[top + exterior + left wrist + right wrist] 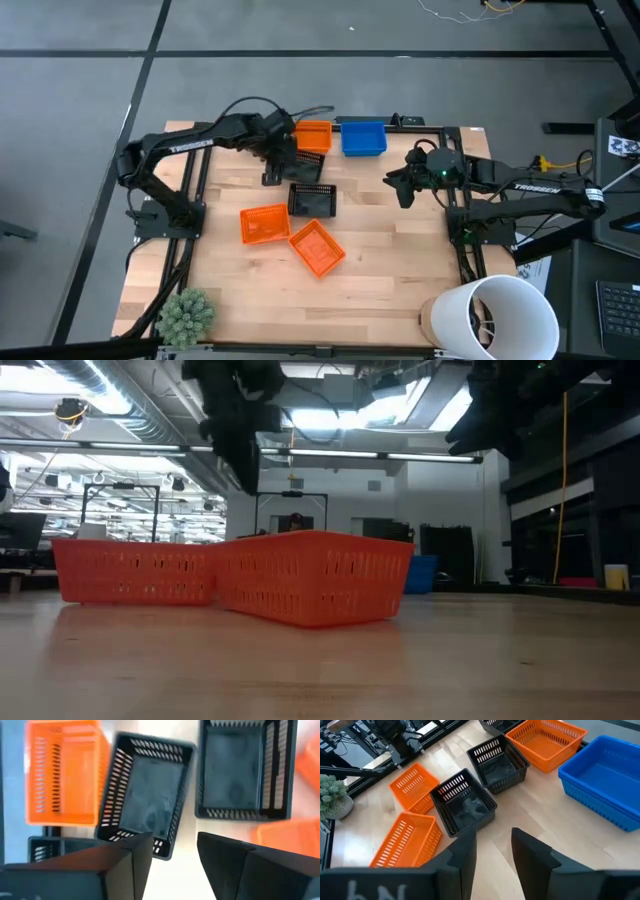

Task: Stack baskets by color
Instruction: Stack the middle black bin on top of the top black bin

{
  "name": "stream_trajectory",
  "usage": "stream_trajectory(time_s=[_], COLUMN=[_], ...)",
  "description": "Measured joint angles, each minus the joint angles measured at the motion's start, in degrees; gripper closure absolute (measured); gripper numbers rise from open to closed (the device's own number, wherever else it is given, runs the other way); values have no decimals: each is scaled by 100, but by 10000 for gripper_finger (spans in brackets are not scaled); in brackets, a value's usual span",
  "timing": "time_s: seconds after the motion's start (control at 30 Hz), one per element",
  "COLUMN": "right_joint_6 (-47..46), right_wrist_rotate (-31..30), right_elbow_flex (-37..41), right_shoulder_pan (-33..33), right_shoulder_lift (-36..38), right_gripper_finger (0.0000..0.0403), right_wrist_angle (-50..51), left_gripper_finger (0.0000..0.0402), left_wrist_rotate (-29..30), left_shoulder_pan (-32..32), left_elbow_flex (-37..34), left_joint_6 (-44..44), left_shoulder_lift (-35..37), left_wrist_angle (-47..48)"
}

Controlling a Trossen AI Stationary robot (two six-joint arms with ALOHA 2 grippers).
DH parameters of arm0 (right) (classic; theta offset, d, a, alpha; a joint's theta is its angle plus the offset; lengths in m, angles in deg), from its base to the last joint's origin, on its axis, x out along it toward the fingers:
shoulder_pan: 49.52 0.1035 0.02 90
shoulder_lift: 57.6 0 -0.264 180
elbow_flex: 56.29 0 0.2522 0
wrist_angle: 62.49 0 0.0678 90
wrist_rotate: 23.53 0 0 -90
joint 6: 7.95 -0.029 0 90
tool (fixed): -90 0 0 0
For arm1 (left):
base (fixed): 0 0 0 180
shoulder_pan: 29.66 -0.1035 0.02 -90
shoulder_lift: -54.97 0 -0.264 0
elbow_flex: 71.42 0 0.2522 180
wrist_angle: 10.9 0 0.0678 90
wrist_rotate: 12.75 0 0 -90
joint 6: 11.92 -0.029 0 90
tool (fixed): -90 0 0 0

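Wood table (400,270): bears all baskets, both arm bases, bucket, plant.
White bucket (505,318): front right corner, lying tilted with its mouth toward the camera; contents unclear.
Left arm: reaches to the far middle; left gripper (172,857) hangs over a black basket (145,795), fingers spread with nothing between them. Judgement: placed to drop onto or just let go of this basket.
Right arm: waits at right; right gripper (492,851) hovers above bare wood, fingers apart, empty.
Blue baskets (363,138): far edge, looks like a finished nested stack; count not resolvable.
Orange basket, far (314,137): just beside the blue, empty; likely the base for the orange stack.
Orange baskets, near (265,224) and (317,247): touching at a corner, both empty, unstacked.
Black basket, middle (311,199): empty, near the one under the left gripper; a third black one (47,849) shows only partly.
Plant (187,315): front left corner, clear of the work.
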Motion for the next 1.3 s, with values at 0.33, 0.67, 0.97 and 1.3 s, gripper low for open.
stream_trajectory(time_s=[0.33,0.67,0.97,1.3], right_joint_6=[11,-5,-28,0], right_wrist_rotate=[-1,-1,-1,-1], right_elbow_flex=[0,0,0,0], right_shoulder_pan=[0,0,0,2], right_shoulder_lift=[0,0,0,0], right_gripper_finger=[281,281,281,281], right_wrist_angle=[67,219,282,304], left_gripper_finger=[245,245,245,388], left_wrist_rotate=[-118,232,234,356], left_shoulder_pan=[47,-70,-123,159], left_elbow_flex=[-13,-14,-18,-20], left_joint_6=[-969,-961,-785,-753], left_shoulder_lift=[-728,-1788,-2157,-2158], left_wrist_angle=[216,185,-221,281])
